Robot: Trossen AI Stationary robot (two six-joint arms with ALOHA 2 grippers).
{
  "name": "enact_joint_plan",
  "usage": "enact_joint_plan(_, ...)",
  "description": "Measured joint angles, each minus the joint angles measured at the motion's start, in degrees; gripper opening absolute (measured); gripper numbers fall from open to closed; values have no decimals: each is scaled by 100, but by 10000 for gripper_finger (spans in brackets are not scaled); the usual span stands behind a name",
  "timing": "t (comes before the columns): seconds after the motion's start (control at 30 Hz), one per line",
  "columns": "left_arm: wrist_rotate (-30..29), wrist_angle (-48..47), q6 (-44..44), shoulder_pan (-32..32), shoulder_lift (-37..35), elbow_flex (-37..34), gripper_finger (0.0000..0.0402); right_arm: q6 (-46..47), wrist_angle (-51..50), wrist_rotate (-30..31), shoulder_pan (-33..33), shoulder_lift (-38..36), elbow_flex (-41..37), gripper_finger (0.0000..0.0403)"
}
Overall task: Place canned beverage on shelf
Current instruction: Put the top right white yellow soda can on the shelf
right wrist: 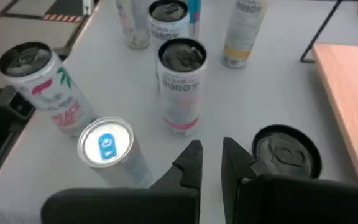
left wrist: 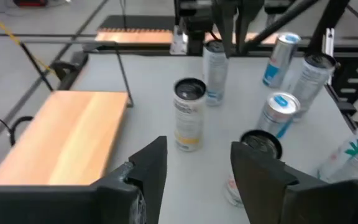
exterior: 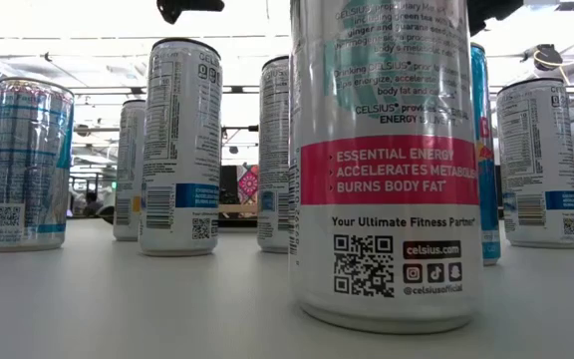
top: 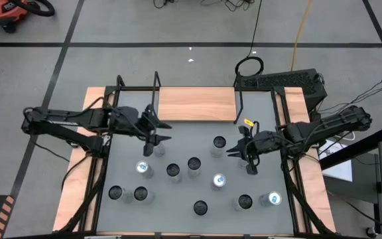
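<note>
1. Between the left gripper (left wrist: 194, 171)'s fingers (left wrist: 151, 165) lies only bare grey desk (top: 184, 136); the fingers stand parted and grasp nothing.
2. Just beyond those fingers, in the left wrist view, a dark-topped can (left wrist: 258, 146) stands beside one finger, and another upright can (left wrist: 188, 115) stands a little farther out.
3. Seen from above, the left gripper (top: 156, 136) hovers over the desk near the shelf's left end, close to its black rod frame.
4. The right gripper (right wrist: 211, 165) has its fingers clenched together on nothing; a black-topped can (right wrist: 286, 152) stands just beside them.
5. From above, the right gripper (top: 245, 147) hangs near a can (top: 218, 145) below the shelf's right end.
6. The shelf (top: 196, 104), a light-wood board, sits at the desk's far edge with no can on it.
7. All cans, including the Celsius can (exterior: 387, 160) nearest the low camera, stand upright on the desk.
</note>
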Motion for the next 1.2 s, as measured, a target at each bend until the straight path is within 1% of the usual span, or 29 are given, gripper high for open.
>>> enact_joint_plan(0.17,-151,38,-6,-269,241,0,179,250,375,15,64,101,-2,0)
enact_joint_plan(0.33,-436,142,-3,-474,468,0,180,242,696,19,52,430,5,3)
enact_joint_plan(0.47,-495,219,0,-558,627,0,180,230,667,35,-40,728,180,22)
enact_joint_plan(0.53,-514,248,10,-563,702,0,180,184,570,192,-79,832,327,39)
enact_joint_plan(0.7,-690,466,48,-549,932,-2,180,-108,108,622,-169,985,769,99)
enact_joint_plan(0.8,-742,606,56,-547,1070,-2,180,-313,-109,659,-251,1016,945,143)
enact_joint_plan(0.87,-773,740,147,-547,1145,-2,180,-482,-147,758,-313,1016,974,175)
enact_joint_plan(0.97,-777,963,267,-549,1261,-2,180,-667,-325,732,-451,1016,977,226)
enact_joint_plan(1.1,-805,1208,323,-539,1348,-4,180,-496,-696,726,-714,1016,977,292)
enact_joint_plan(1.2,-842,1343,348,-535,1363,-4,180,-273,-797,667,-899,1019,977,331)
